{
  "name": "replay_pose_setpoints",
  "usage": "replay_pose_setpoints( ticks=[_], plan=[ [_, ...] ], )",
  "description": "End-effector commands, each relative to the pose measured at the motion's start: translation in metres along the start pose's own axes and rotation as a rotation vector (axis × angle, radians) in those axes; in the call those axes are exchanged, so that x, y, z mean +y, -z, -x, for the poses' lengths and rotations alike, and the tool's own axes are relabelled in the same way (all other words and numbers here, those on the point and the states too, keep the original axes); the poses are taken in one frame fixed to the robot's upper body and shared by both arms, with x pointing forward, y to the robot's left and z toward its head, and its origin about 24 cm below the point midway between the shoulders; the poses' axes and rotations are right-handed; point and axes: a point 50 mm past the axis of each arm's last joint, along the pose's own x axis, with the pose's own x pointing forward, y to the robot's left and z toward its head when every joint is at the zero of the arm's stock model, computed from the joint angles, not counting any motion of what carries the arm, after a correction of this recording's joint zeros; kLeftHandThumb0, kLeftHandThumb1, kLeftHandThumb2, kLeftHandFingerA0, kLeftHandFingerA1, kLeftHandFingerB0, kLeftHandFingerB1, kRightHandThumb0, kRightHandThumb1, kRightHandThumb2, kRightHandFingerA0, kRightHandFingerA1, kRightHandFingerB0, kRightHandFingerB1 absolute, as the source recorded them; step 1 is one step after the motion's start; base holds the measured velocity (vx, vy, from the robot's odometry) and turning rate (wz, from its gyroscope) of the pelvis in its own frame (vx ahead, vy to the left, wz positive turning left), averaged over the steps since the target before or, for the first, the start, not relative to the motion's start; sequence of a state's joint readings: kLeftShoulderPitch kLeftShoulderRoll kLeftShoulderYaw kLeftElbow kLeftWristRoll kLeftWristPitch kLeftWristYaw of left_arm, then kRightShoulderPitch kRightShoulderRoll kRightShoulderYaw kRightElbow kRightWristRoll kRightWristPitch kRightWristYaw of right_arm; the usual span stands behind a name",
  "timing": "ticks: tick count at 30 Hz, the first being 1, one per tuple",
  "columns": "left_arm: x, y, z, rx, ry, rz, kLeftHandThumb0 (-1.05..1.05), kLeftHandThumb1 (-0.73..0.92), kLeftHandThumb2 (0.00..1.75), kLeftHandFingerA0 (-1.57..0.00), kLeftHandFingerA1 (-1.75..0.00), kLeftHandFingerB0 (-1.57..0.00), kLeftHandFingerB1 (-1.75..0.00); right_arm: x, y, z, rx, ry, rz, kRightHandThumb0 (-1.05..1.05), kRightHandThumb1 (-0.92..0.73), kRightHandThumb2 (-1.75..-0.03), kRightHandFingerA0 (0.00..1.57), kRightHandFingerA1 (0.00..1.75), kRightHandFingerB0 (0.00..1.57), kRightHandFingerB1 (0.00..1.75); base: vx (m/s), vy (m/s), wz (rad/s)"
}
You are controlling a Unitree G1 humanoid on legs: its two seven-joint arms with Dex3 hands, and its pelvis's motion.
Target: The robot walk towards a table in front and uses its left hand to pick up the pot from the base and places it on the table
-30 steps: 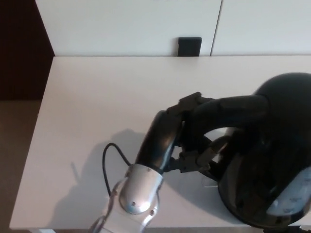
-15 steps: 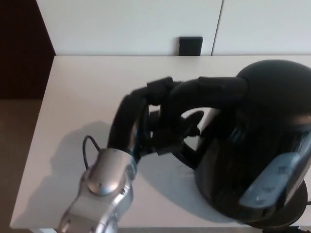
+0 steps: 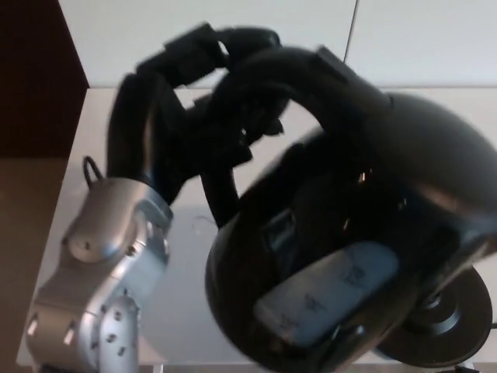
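Step in hand: lift-off done, carry phase. Table [image 3: 186,311], white, spans the whole scene w/ the base sitting at its near right edge. Pot [image 3: 365,233], black w/ a pale gauge window [image 3: 326,295], hangs in the air up and left of the base, clear of it, tilted, very close to the cam so it fills most of the view. Left hand [image 3: 194,109] is further up-left of the base, fingers wrapped tight round the pot's arched handle [image 3: 311,66]; silver wrist below it. Right hand not in view. Base [image 3: 446,330] shows as a bare dark disc, partly hidden under the pot. Next move, I'd say: swing the pot left, away from the base, over open tabletop, level it out, lower till the bottom sits flat, only then let go of the handle. Vs 1 s ago: pot was low at right, down by the base, hand just at the handle; since then it has come up and leftward.
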State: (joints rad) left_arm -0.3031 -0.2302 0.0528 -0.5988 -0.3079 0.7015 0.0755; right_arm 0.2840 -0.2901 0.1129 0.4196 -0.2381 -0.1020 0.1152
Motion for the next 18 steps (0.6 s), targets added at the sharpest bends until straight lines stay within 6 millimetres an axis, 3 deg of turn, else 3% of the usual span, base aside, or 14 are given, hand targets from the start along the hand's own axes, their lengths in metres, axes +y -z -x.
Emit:
replay_pose_setpoints(
  ticks=[1, 2, 3, 4, 9, 10, 13, 18],
  plan=[
    [-0.001, -0.023, 0.002, -0.06, 0.031, 0.146, -0.16, 0.84, 0.67, -1.04, -1.4, -0.82, -0.83, -0.005, 0.009, 0.004, 0.01, 0.009, 0.029, -0.43, -0.49, -0.84, 0.45, 0.57, 0.38, 0.52, 0.0, 0.0, 0.0],
    [-0.001, -0.024, 0.002, -0.058, 0.031, 0.147, -0.16, 0.84, 0.67, -1.04, -1.4, -0.82, -0.83, -0.005, 0.009, 0.004, 0.009, 0.009, 0.029, -0.43, -0.49, -0.84, 0.45, 0.57, 0.38, 0.52, 0.0, 0.0, 0.0],
    [0.009, -0.025, 0.005, -0.065, -0.016, 0.122, -0.15, 0.83, 0.68, -1.07, -1.4, -0.8, -0.91, -0.004, 0.01, 0.004, 0.017, 0.008, 0.017, -0.39, -0.63, -0.58, 0.55, 0.47, 0.47, 0.41, 0.0, 0.0, 0.0],
    [0.015, -0.025, 0.006, -0.06, -0.03, 0.104, -0.17, 0.84, 0.69, -1.03, -1.48, -0.73, -0.94, -0.004, 0.01, 0.004, 0.017, 0.006, 0.012, -0.38, -0.64, -0.59, 0.56, 0.49, 0.46, 0.41, 0.0, 0.0, 0.0],
    [0.027, -0.025, 0.007, -0.04, -0.066, 0.066, -0.17, 0.84, 0.68, -1.01, -1.5, -0.72, -0.94, -0.005, 0.01, 0.004, 0.013, 0.003, 0.013, -0.39, -0.64, -0.59, 0.55, 0.48, 0.46, 0.41, 0.0, 0.0, 0.0],
    [0.038, -0.021, 0.006, -0.018, -0.103, 0.049, -0.16, 0.86, 0.65, -1.0, -1.5, -0.67, -0.93, -0.004, 0.01, 0.004, 0.009, 0.004, 0.013, -0.37, -0.63, -0.58, 0.53, 0.47, 0.46, 0.41, 0.0, 0.0, 0.0],
    [0.056, -0.013, 0.004, 0.01, -0.157, 0.01, -0.15, 0.85, 0.66, -0.96, -1.51, -0.68, -0.95, -0.003, 0.011, 0.004, 0.01, 0.001, 0.01, -0.37, -0.64, -0.58, 0.51, 0.46, 0.46, 0.41, 0.0, 0.0, 0.0],
    [0.07, -0.004, 0.0, 0.029, -0.184, -0.002, -0.14, 0.85, 0.66, -0.93, -1.53, -0.69, -0.92, -0.003, 0.011, 0.004, 0.007, -0.001, 0.007, -0.36, -0.64, -0.58, 0.51, 0.46, 0.46, 0.41, 0.0, 0.0, 0.0]
  ],
)
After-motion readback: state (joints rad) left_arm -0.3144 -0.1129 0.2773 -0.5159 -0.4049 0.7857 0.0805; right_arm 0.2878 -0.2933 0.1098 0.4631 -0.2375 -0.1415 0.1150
